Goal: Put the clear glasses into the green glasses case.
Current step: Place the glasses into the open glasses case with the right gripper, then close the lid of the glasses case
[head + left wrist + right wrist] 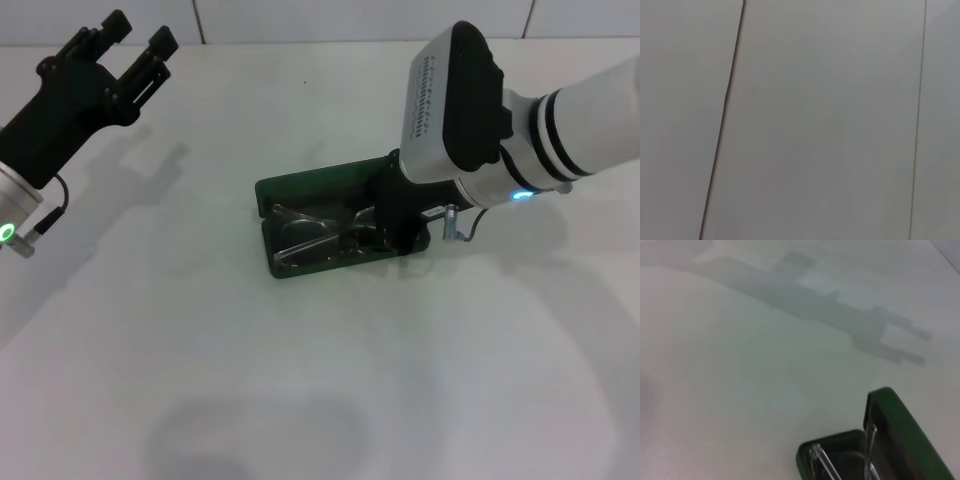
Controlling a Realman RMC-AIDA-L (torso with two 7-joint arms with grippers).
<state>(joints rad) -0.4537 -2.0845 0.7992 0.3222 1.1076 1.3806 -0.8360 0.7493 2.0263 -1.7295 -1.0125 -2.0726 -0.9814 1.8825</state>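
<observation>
Right gripper (pixel 392 222) (grip hidden) covers clear glasses (pixel 315 233) in green glasses case (pixel 300 190).

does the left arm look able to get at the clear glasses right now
Probably not easily. The left gripper is raised at the table's far left, apart from the green glasses case. The clear glasses lie inside the open case, and the right gripper is down on the case's right end.

Right tool (pixel 392 232) tips hidden behind its own body
</observation>
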